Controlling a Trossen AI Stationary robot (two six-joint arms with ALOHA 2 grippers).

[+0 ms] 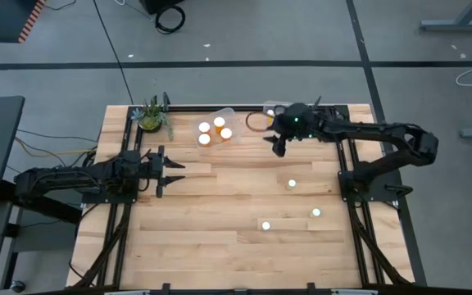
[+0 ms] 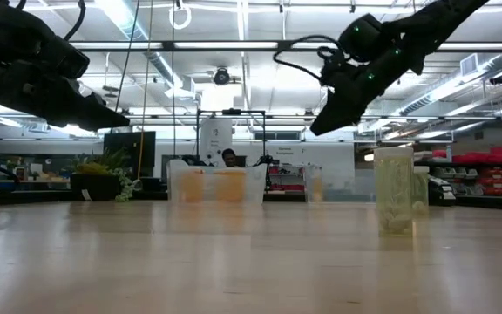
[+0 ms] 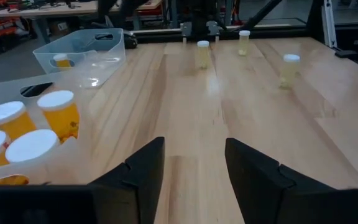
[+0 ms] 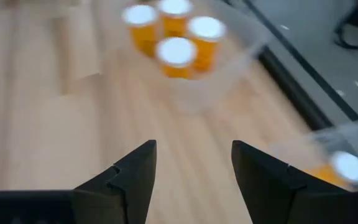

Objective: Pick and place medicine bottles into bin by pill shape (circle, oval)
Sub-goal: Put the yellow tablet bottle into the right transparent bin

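Note:
Three medicine bottles with white caps stand upright on the table's right half [image 1: 292, 183] [image 1: 316, 212] [image 1: 265, 224]; the left wrist view shows them too [image 3: 202, 53] [image 3: 244, 42] [image 3: 289, 68]. Several orange bottles [image 4: 176, 50] stand in a clear bin [image 1: 220, 129] at the far edge. A second clear bin [image 1: 262, 115] beside it holds one bottle [image 4: 348, 167]. My right gripper [image 1: 279, 147] [image 4: 193, 149] hangs open and empty, well above the table, just in front of the bins. My left gripper [image 1: 170, 170] [image 3: 194, 146] waits open at the table's left, pointing across it.
A small potted plant [image 1: 152, 116] stands at the far left corner, next to the bins. Bare wood stretches across the table's middle and near side [image 1: 220, 238]. Dark frame rails run along the left and right edges [image 1: 359, 221].

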